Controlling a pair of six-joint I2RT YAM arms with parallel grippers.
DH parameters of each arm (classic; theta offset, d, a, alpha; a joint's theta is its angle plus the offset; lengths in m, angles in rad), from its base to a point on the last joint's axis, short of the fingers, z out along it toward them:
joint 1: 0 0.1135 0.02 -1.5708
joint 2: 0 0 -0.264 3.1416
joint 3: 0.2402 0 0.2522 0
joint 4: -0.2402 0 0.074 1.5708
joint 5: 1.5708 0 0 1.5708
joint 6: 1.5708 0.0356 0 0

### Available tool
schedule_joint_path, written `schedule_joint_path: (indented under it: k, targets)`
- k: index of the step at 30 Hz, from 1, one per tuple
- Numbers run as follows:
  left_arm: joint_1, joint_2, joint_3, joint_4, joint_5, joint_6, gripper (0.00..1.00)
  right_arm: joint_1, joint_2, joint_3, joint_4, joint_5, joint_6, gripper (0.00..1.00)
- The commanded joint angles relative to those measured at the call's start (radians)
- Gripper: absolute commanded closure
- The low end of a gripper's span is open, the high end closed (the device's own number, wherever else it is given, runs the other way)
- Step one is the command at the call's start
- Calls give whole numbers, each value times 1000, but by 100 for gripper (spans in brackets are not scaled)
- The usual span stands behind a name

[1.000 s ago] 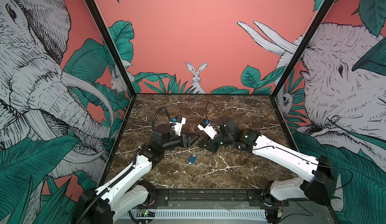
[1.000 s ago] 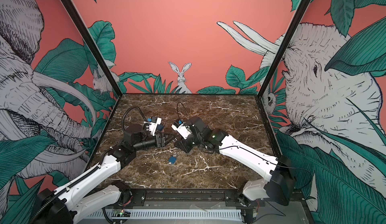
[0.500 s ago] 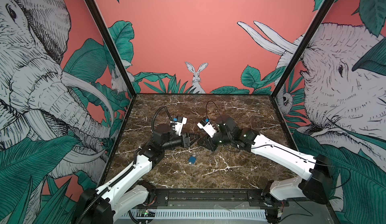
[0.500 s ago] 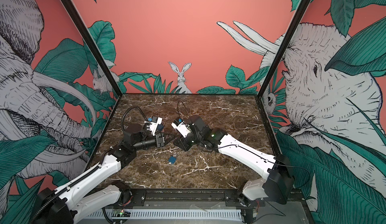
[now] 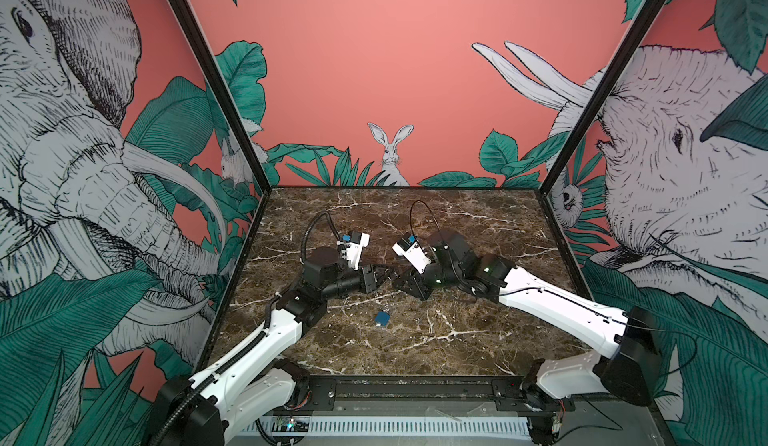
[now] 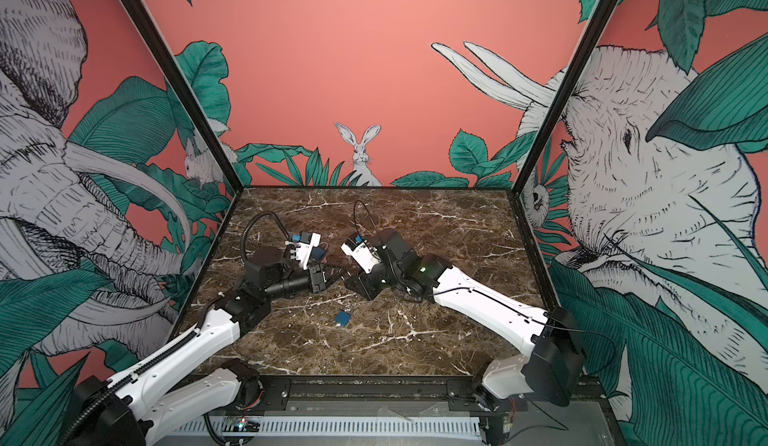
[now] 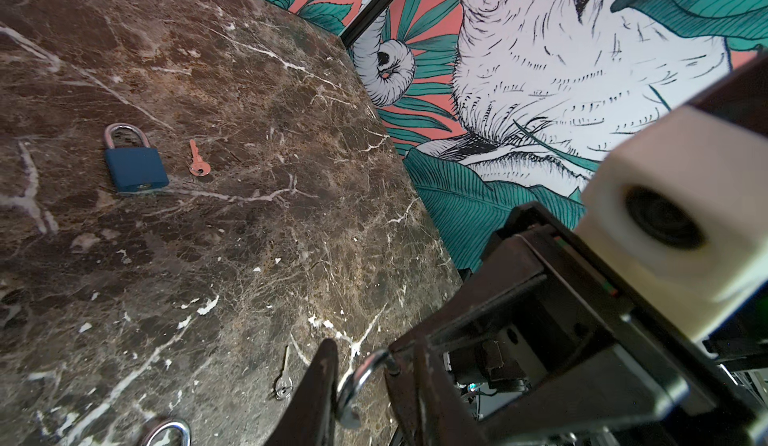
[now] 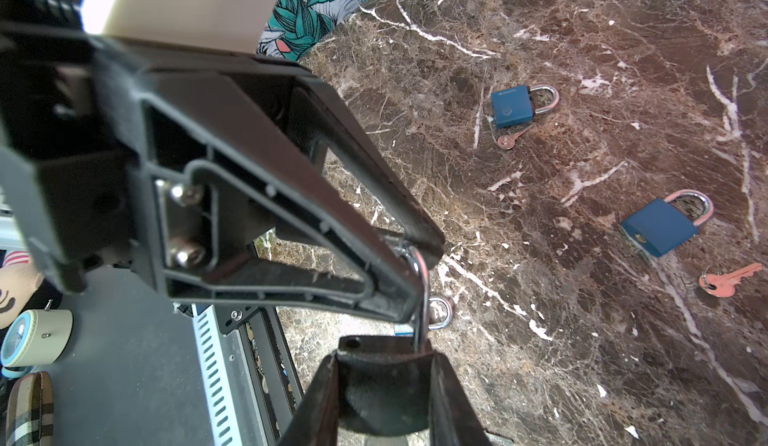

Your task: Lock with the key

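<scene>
Site: brown marble table; both arms reach in well above it, tips meeting near the middle.
Left gripper: points at the right gripper, tip to tip; jaws stand at a narrow gap with the shackle between the fingers; one finger touches the bend; a firm pinch or not, I cannot tell.
Right gripper: jaws part closed and clamped on the lock, a dark block wedged between its fingers.
Lock: held at the meeting point of the two tips; shackle stands out of the body, one leg seated in the top face, an empty hole beside it; lock is open.
Silver key: flat on the table near the left gripper's finger; neither gripper has it.
Blue lock: seen in both top views, flat on the table near the tips, on the side toward the arm bases; apart from both grippers.
Right wrist view: two blue locks lie flat, shackles seated, well apart from each other; one has a pink key at its edge, touching or nearly so; the other has a pink key on a ring near it, not touching.
Left wrist view: a blue lock with a pink key just beside it, a clear gap between; which of the table locks this is, I cannot tell.
</scene>
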Motion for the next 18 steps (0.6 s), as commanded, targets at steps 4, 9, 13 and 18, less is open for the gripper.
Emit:
schedule_joint_path:
  k: [4, 9, 13, 18]
  targets:
    - [2, -2, -3, 30, -14, -11, 76, -3, 4, -3, 55, -22, 6, 100]
    - [2, 12, 0, 37, -4, -17, 85, -2, 2, -6, 58, -21, 6, 100]
    - [2, 15, -5, 42, -4, -19, 92, -3, 2, -7, 58, -20, 7, 100]
    - [3, 15, -5, 33, -9, -27, 97, -2, 6, -12, 66, -19, 11, 100]
